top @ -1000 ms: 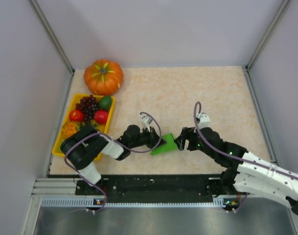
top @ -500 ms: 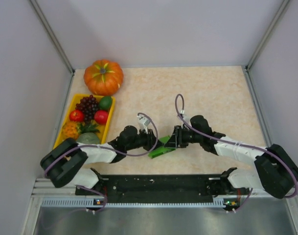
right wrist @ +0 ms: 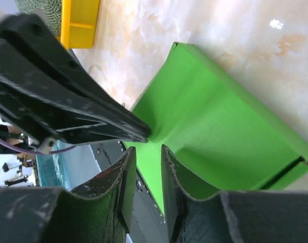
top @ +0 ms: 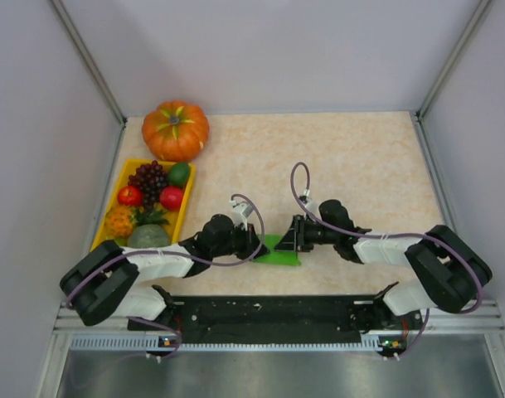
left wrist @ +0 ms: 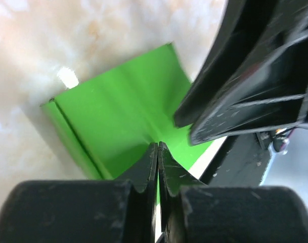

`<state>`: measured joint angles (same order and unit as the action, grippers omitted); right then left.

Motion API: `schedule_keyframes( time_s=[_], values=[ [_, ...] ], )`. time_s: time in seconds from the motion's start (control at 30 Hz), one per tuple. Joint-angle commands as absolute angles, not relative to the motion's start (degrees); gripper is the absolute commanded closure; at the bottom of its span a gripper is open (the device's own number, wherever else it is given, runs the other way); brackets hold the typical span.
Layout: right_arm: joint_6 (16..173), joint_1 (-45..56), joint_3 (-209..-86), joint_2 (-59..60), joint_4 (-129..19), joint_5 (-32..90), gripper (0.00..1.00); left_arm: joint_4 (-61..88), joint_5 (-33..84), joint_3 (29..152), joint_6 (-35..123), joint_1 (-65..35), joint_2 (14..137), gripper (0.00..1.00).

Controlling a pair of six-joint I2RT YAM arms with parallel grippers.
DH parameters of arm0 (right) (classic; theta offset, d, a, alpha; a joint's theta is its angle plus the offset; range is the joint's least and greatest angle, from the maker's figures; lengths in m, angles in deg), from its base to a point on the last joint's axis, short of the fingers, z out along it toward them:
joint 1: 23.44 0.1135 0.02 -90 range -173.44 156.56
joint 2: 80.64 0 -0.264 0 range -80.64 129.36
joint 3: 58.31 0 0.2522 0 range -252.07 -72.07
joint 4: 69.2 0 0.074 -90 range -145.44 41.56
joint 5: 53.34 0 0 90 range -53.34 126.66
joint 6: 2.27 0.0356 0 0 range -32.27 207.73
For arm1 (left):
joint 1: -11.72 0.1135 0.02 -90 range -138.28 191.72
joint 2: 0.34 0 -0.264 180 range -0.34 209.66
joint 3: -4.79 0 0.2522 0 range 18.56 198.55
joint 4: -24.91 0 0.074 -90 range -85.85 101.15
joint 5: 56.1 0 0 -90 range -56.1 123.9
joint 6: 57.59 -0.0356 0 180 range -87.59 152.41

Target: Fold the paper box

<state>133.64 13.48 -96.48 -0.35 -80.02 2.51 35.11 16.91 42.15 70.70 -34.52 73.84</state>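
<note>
both my arms have stretched out low, and the paper box (top: 279, 253) now lies flatter on the table (top: 360, 157), between my grippers near the front edge. my left gripper (left wrist: 158, 146) is pinched together over the top face of the box. my right gripper (right wrist: 147, 151) stands narrowly apart over the green card.

paper box (top: 281, 253) partly covered from above, yellow tray (right wrist: 80, 20) cut off top-left

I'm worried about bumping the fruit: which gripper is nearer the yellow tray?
Left. The left gripper is at the left side of the paper box, just right of the yellow tray; the right gripper is at the box's other side, farther from the tray.
</note>
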Motion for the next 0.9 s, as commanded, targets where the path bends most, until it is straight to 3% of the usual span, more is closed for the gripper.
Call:
schedule_keyframes(
  time_s=[0.0,0.2,0.33,0.47,0.5,0.67,0.73,0.87],
  values=[
    [134.7,12.9,-95.3,1.5,-86.4,2.0,0.74,46.5,16.8,38.0,72.1,-34.7,80.2,0.96],
    [135.7,12.8,-94.2,3.7,-89.4,2.4,0.74,57.8,18.2,33.1,75.5,-34.9,88.2,0.98],
    [135.4,12.9,-94.2,3.4,-88.8,2.3,0.75,54.4,18.2,33.6,75.3,-34.8,83.2,0.96],
    [134.0,12.6,-93.1,-0.7,-86.5,4.0,0.75,41.8,20.1,38.8,71.4,-34.8,75.2,0.85],
    [133.0,12.6,-93.0,-3.0,-85.8,4.3,0.75,38.3,20.5,39.4,70.8,-34.8,73.9,0.78],
    [128.5,12.4,-93.2,-9.3,-78.5,6.8,0.73,33.6,21.4,42.8,67.7,-34.8,71.2,0.62],
    [127.9,12.4,-92.6,-10.0,-78.0,7.0,0.72,35.7,21.0,42.4,67.7,-34.8,72.3,0.61],
    [129.3,12.4,-89.5,-5.3,-86.2,5.5,0.73,42.0,19.8,40.0,69.4,-34.8,78.9,0.79]
  ],
)
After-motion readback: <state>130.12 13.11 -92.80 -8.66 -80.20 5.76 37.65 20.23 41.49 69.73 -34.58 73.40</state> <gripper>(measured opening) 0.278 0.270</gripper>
